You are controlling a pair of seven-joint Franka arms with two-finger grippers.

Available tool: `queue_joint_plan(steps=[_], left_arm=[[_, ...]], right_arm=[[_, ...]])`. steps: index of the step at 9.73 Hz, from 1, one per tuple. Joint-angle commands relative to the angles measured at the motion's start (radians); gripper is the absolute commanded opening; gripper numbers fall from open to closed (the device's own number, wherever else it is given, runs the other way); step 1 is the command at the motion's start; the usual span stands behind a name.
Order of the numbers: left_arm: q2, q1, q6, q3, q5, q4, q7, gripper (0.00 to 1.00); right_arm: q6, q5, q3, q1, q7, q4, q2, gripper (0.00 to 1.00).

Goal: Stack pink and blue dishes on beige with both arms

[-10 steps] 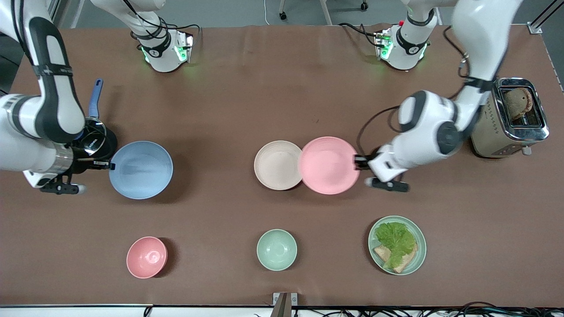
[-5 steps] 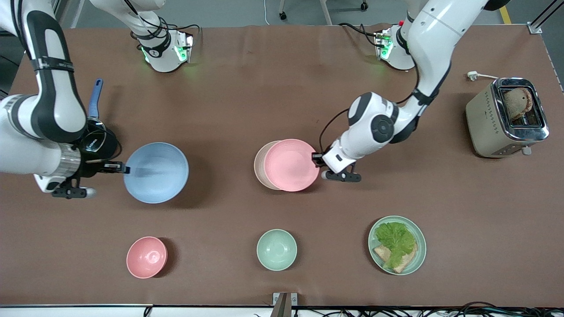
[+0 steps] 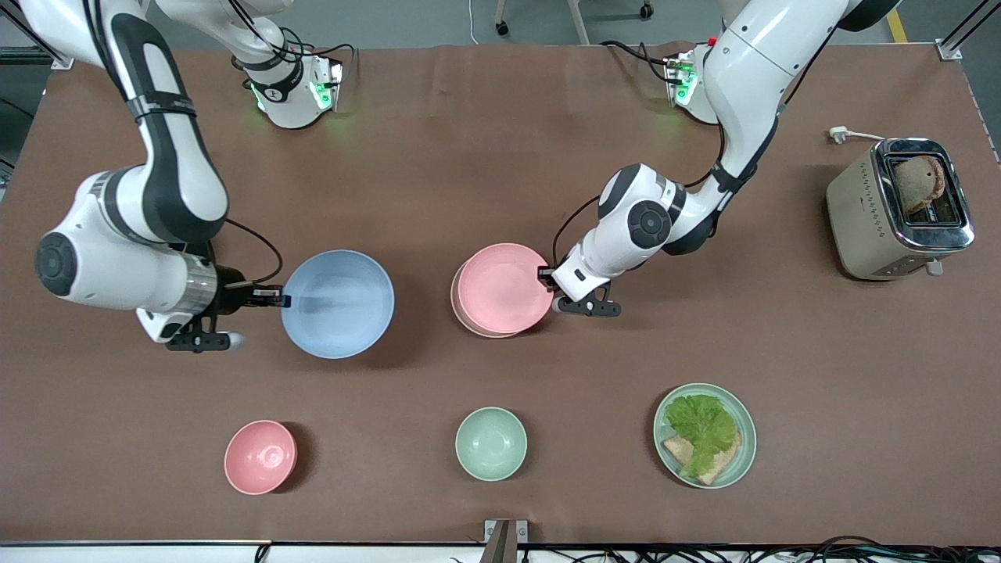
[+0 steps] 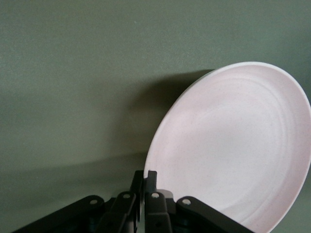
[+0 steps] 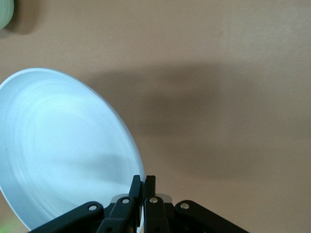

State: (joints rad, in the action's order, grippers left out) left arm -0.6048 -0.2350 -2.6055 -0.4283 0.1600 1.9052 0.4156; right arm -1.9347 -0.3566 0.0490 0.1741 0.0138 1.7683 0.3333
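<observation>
While the left arm bends down from its base at the top of the front view, its left tool point(image 3: 545, 275) pinches the rim of the pink plate point(image 3: 503, 288). That plate sits over the beige plate point(image 3: 457, 301) and hides nearly all of it; only a thin beige edge peeks out. I cannot tell if the two plates touch.

The right arm curls low over its end of the tabletop point(image 3: 469, 172). Its right tool point(image 3: 275, 298) is closed on the rim of the blue plate point(image 3: 338, 304), held up over bare brown tabletop, apart from the pink plate.

Nearer the front camera sit a small pink bowl point(image 3: 260, 457), a green bowl point(image 3: 491, 443) and a green plate with lettuce point(image 3: 705, 435). A toaster point(image 3: 899, 209) stands at the left arm's end.
</observation>
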Motion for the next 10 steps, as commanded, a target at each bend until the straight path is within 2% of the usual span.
queue_joint_plan(steps=[1, 4, 5, 7, 8, 10], left_arm=[[-0.067, -0.026, -0.022, 0.017, -0.025, -0.038, 0.035, 0.01], [-0.084, -0.026, -0.022, 0.019, -0.037, -0.044, 0.035, 0.04], [-0.089, -0.026, -0.021, 0.019, -0.037, -0.052, 0.044, 0.18], [-0.090, -0.030, -0.022, 0.017, -0.037, -0.072, 0.101, 0.60], [-0.078, -0.036, -0.019, 0.017, -0.039, -0.074, 0.126, 1.00], [0.011, 0.027, 0.052, 0.019, -0.060, -0.069, 0.124, 1.00]], right_arm=[[-0.023, -0.025, -0.009, 0.037, 0.073, 0.007, -0.003, 0.00], [-0.082, -0.019, -0.057, 0.070, 0.130, 0.040, -0.003, 0.00], [-0.090, -0.019, -0.057, 0.085, 0.136, 0.054, -0.003, 0.00], [-0.101, -0.018, -0.057, 0.114, 0.146, 0.071, -0.003, 0.00], [-0.130, -0.016, -0.058, 0.136, 0.179, 0.076, -0.003, 0.00], [-0.174, -0.008, -0.058, 0.211, 0.251, 0.076, 0.004, 0.00]])
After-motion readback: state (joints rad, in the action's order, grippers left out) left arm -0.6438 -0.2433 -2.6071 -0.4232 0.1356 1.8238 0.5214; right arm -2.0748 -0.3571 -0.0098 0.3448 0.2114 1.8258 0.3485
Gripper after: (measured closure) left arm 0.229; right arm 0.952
